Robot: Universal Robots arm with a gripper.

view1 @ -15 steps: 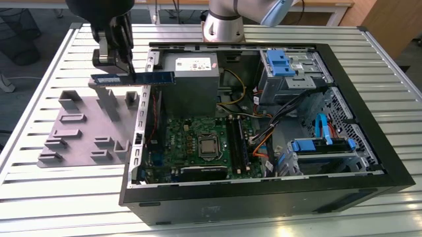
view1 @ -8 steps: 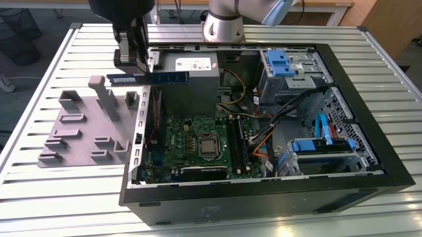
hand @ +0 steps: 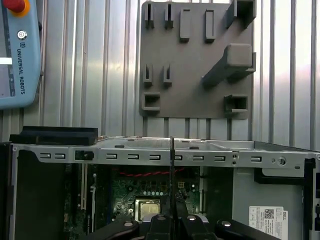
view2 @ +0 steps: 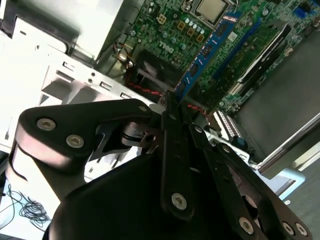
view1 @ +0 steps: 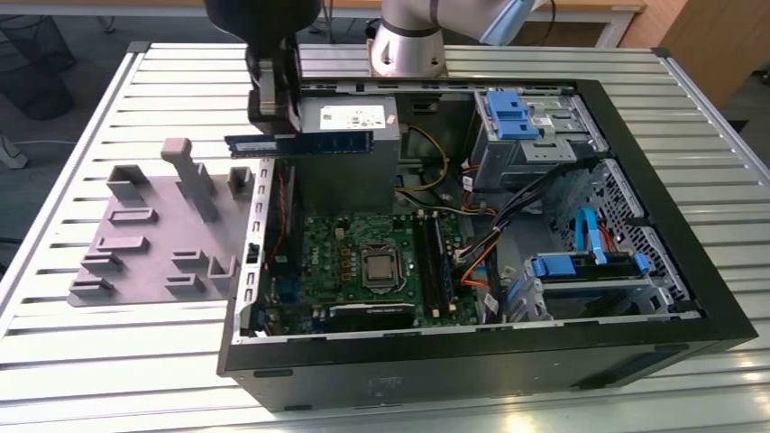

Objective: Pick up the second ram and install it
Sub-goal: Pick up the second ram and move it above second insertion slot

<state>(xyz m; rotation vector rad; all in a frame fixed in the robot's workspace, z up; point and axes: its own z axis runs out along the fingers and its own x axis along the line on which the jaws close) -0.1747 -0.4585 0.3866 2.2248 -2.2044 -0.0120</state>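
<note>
As the tool (view1: 277, 129) hovers over the case (view1: 481, 361), the second ram (view1: 331, 144) sits clamped beneath.

Slatted metal table on a grey floor.
The table (view1: 96, 361) gleams under bright light; beyond it, floor (view1: 108, 23), a mesh bin (view1: 31, 63) and wooden furniture (view1: 710, 36).

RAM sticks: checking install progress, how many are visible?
2: the second ram in the pincer above the case, another stick seated in the motherboard; others may be hidden.
</note>
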